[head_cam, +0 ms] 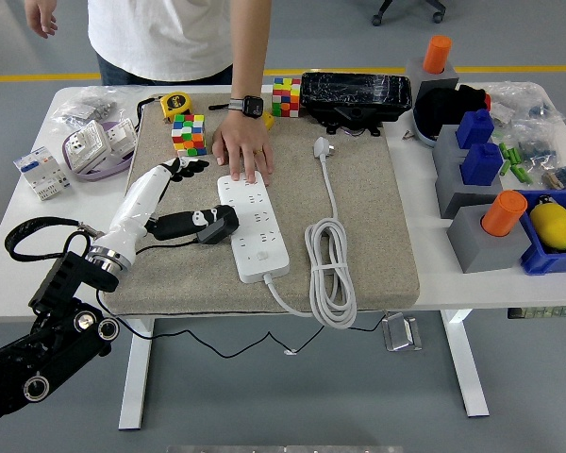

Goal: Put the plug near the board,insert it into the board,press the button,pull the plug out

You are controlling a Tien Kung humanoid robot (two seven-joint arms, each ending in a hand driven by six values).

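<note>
The white power strip (254,226) lies lengthwise on the tan mat (368,217). A black plug (210,224) with a black cable is plugged into the strip, its body overhanging the strip's left edge. My left hand (189,168), white-sleeved with black fingers, hovers up and left of the plug, open and holding nothing. A person's hand (242,151) with a wristwatch presses down on the strip's far end. The strip's own white plug (322,146) and coiled white cable (330,269) lie to its right. My right hand is out of view.
Two colour cubes (190,134) (285,95) and a yellow tape measure (174,103) sit at the mat's far edge, beside a black case (355,92). Grey blocks with blue and orange pieces (481,189) stand at the right. White switch boxes (90,146) are at the left.
</note>
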